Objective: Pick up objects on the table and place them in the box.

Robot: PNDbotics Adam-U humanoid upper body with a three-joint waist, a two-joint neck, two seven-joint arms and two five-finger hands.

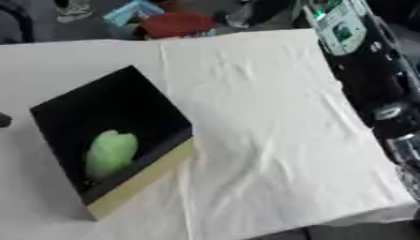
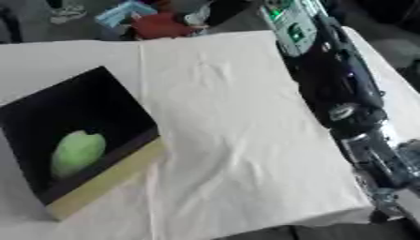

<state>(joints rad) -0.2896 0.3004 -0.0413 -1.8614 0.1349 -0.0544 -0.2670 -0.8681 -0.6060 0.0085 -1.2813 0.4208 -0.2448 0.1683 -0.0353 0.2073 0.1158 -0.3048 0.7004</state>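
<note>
White cloth (image 1: 262, 122) covers the table, wrinkled, nothing lying between box and arm. Red and blue clutter (image 1: 168, 21) sits past the far edge at 12 o'clock. Black box (image 1: 123, 105) at 9 o'clock holds a green object (image 1: 109, 153). Right arm (image 2: 332, 79) runs down the 3 o'clock side; right hand's fingers out of view, cannot tell their state.

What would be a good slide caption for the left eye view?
A green object lies inside the black box on a white-clothed table; the right arm hangs alongside.
</note>
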